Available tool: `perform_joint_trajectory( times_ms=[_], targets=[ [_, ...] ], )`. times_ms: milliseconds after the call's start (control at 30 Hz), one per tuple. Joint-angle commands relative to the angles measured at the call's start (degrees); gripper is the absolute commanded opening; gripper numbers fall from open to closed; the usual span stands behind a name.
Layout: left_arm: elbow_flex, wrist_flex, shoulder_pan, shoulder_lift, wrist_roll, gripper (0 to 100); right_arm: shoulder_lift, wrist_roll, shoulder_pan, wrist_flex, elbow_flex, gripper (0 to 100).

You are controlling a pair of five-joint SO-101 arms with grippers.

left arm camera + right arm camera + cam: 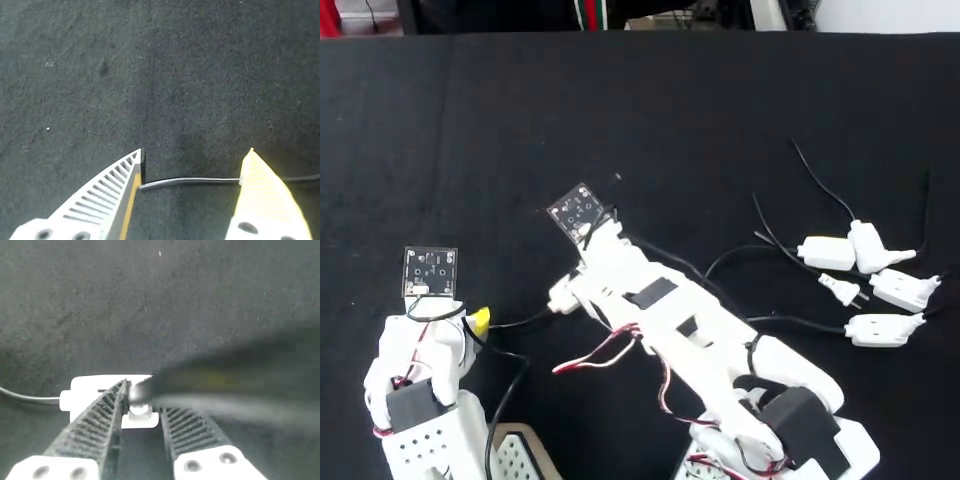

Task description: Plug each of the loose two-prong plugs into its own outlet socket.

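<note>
The right end effector (141,402) is nearly shut, its ribbed black fingers (97,422) pinching a white connector (90,390). This is a small rounded block held in the fingers. Whether it is a plug or a socket I cannot tell. A thin black cable (190,181) leaves the connector on the side away from the right arm (720,350). It runs across the bench between the two fingers of the left end effector (195,150), which stands wide open with one white finger and one yellow, gripping nothing.

A blurred dark lead (240,380) crosses close in front of the right wrist camera and hides part of the connector and one fingertip.

Well away from the connector, beyond the right arm, lies a group of white pieces (870,285). It includes a loose two-prong plug (840,290) with its pins showing and several rounded blocks packed just beside it. Their black cords (775,240) curl back toward the connector.
</note>
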Motion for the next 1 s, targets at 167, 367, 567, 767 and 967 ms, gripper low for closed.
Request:
perform_joint_trajectory(
  times_ms=[167,367,567,767,967],
  targets=[
    [-0.22,0.09,-0.40,-0.18,-0.62,31,-0.57,-0.97,0.09,5.10,-0.66,1.1],
    [-0.22,-0.09,-0.40,-0.18,-0.62,31,-0.75,3.16,6.68,5.80,-0.22,1.1],
    [-0.22,-0.09,-0.40,-0.18,-0.62,31,-1.01,10.99,21.63,8.44,-0.13,1.1],
    [-0.22,-0.09,-0.40,-0.18,-0.62,31,-1.01,18.99,36.57,6.07,-0.40,1.1],
    [-0.22,-0.09,-0.40,-0.18,-0.62,31,-0.57,28.31,53.98,1.23,-1.45,1.1]
  ],
)
